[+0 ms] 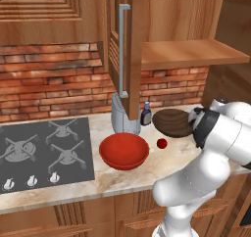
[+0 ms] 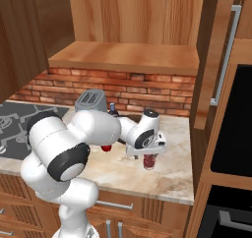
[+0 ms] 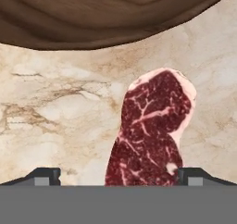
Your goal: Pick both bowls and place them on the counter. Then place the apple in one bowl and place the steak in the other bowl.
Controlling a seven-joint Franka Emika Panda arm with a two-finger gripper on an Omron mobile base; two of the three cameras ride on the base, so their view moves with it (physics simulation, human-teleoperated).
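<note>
Two bowls are seen on the surface (image 1: 122,179) in the left base view: the red bowl (image 1: 124,151) at lower centre, the brown bowl (image 1: 171,122) right of centre, with the apple (image 1: 162,143) lying between them on the marble, outside both. Bowl placement is therefore judged done; neither food item has yet been bowled. The step in hand is judged to be the pick of the steak (image 3: 150,130).

In the right base view the tool (image 2: 150,159) is seen low over the surface at centre frame, with the steak directly beneath it. In the hand view the steak lies flat on the marble, centre to lower right of frame, its lower end between the two finger tips (image 3: 44,176); the brown bowl's rim spans the top of that frame, just beyond the meat. The tool is spread wide and nothing is pinched.

Next move, as judged: a short descent, a close across the slab's narrow width, a lift, then a carry over the brown bowl. Risk noted: a thin flat slab may slip from the tips.
</note>
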